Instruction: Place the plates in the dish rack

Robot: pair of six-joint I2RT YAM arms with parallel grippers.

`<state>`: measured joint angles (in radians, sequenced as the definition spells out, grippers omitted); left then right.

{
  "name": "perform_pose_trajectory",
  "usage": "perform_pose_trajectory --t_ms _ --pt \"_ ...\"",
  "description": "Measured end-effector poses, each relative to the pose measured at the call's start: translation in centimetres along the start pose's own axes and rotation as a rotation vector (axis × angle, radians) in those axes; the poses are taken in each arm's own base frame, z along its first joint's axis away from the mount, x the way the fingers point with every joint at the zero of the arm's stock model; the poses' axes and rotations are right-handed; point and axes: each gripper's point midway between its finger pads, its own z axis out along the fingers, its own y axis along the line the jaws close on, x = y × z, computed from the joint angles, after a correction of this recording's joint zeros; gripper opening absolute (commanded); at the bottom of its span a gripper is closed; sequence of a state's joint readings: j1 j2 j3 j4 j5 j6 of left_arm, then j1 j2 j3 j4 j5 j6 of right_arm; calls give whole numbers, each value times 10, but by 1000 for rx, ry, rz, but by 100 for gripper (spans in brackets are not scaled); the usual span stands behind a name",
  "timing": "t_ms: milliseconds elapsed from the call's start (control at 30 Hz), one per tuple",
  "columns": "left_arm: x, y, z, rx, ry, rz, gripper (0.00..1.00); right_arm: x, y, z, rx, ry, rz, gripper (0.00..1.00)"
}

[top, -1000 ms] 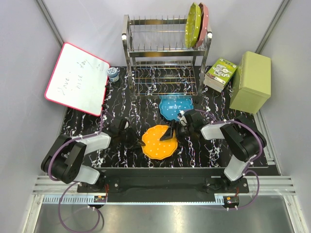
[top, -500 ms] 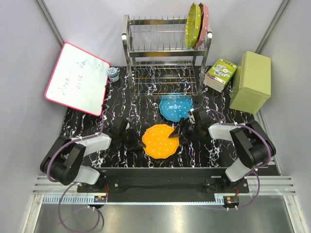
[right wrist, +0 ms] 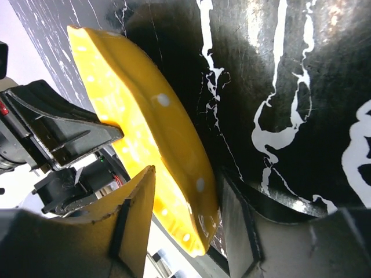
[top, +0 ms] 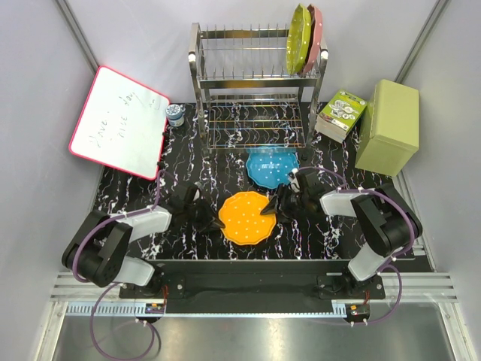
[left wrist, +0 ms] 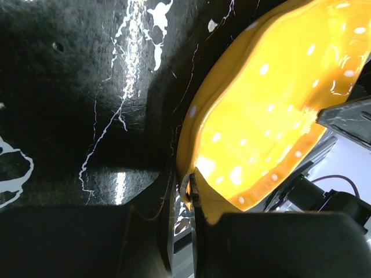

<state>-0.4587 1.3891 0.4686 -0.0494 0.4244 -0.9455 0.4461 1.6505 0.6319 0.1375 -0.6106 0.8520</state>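
The orange plate (top: 246, 216) sits near the front of the black marbled mat, held only by my left gripper. My left gripper (top: 216, 218) is shut on its left rim, and in the left wrist view the rim (left wrist: 191, 145) is pinched between the gripper's (left wrist: 188, 186) jaws. My right gripper (top: 275, 206) straddles the right rim (right wrist: 174, 168), still open: one pad touches the underside, and the other finger (right wrist: 136, 197) stands a little off. The blue plate (top: 272, 167) lies flat in front of the dish rack (top: 255, 83). The yellow-green plate (top: 299, 37) and pink plate (top: 316, 36) stand upright in the rack's top tier at the right.
A pink-framed whiteboard (top: 120, 120) leans at the left, with a small jar (top: 176, 114) beside the rack. A green book (top: 342, 113) and a pale green box (top: 389, 126) stand at the right. The rack's lower wire tier (top: 255, 124) holds nothing.
My right gripper has drawn back from over the orange plate to its right rim, and its jaws have narrowed around it. The left gripper stays clamped on the left rim.
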Motion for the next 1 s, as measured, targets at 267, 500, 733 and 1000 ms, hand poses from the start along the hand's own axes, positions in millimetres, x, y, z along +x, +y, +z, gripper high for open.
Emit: perform_pose_trajectory --t_ms 267,500,733,1000 --pt "0 0 2 1 10 11 10 2 4 3 -13 3 -23 41" --pt "-1 -1 3 -4 20 10 44 0 8 4 -26 -1 -63 0" --pt "-25 -16 -7 -6 -33 190 71 -4 42 -14 -53 19 -182 0" --pt "-163 -72 -160 -123 -605 608 78 -37 141 -89 -85 -81 -546 0"
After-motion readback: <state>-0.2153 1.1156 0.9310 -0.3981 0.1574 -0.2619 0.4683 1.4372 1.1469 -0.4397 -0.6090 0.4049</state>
